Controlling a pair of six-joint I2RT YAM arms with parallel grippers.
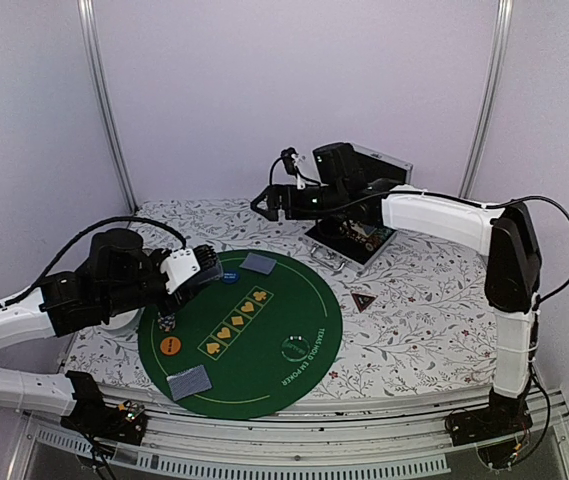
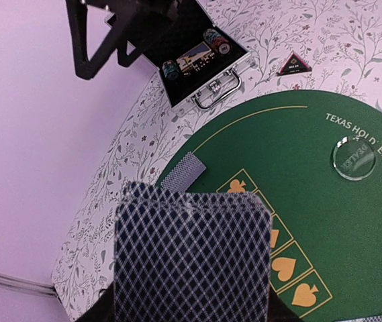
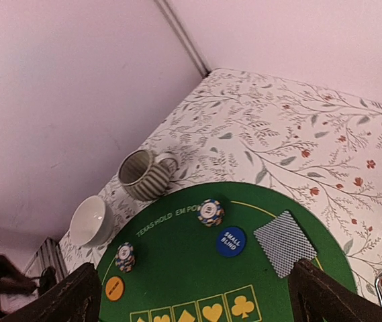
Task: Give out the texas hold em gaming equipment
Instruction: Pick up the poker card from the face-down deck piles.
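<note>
The left gripper [image 1: 198,271] is clamping the deck [image 2: 191,258], jaws closed on its sides, and is hovering over the left edge of the mat [image 2: 325,235]. The right gripper [image 3: 204,298] is standing wide open, fingers [image 3: 70,295] gripping nothing, above the cloth [image 1: 424,290] beyond the mat and left of the case [image 2: 184,97]. The case is lying open on the cloth and is holding chips [image 2: 214,41] at two corners, with a printed insert between them. Two chip stacks [image 3: 211,212], a blue disc [image 3: 231,241], an orange disc [image 3: 114,288], a clear disc [image 2: 354,159] and two card piles [image 3: 284,243] are lying apart on the mat. The triangle [image 1: 364,300] is lying on the cloth just right of the mat, near the case. The cup [image 3: 144,176] and the bowl [image 3: 91,221] are standing upright just off the mat's left edge. The bowl is showing a plain white inside, and the cup's bottom is not visible.
</note>
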